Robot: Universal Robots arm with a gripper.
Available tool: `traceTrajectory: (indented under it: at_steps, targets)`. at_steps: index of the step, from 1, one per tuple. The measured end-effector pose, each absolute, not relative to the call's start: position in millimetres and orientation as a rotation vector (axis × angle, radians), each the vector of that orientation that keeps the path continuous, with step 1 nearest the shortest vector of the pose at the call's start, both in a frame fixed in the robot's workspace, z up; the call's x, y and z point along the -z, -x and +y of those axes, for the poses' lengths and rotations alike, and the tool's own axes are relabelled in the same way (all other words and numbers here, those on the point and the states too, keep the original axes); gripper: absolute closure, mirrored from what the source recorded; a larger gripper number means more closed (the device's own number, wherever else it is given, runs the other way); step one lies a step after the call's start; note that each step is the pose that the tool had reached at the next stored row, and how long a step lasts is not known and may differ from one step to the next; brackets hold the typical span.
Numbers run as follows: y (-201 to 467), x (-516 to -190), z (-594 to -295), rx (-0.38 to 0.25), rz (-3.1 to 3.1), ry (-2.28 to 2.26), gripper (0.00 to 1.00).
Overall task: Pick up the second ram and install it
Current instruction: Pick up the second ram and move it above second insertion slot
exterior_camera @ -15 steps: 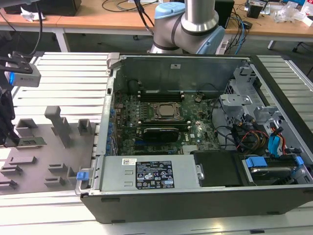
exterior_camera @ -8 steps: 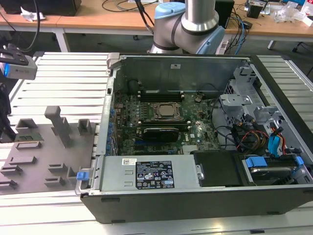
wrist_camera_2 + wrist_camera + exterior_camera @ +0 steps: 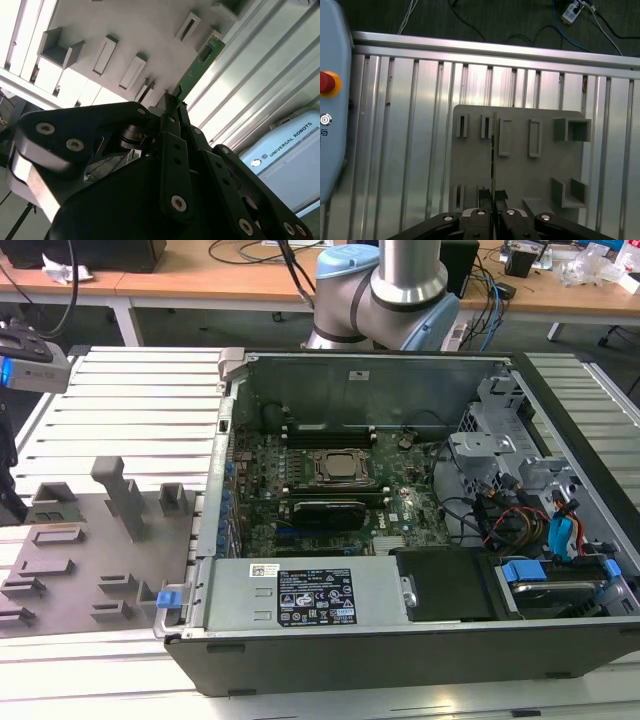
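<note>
The tool [image 3: 173,102] is clamped on the second ram [image 3: 199,69], holding the green stick over the grey slotted tray [image 3: 520,175] on the bench [image 3: 410,150]; to the exterior view's right of that tray, the open computer case [image 3: 400,660] holds a motherboard [image 3: 260,480] with its processor socket [image 3: 335,468].

Silver arm [image 3: 412,262] with pale blue joint caps [image 3: 345,265]; black, screw-studded, seemingly matte claw [image 3: 173,99].

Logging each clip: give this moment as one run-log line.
hand: shut on second ram | ram: held above grey fixture plate | install: not done
</note>
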State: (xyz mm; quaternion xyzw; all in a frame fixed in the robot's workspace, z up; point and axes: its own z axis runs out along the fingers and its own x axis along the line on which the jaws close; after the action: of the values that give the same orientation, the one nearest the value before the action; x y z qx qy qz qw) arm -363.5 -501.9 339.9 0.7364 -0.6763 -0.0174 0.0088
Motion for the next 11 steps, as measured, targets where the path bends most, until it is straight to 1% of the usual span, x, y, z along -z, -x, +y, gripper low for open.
traceTrajectory:
  at_steps: [11]
  targets:
    - [363.5,-356.3,-501.9,0.054,-2.113,-2.3,0.86]
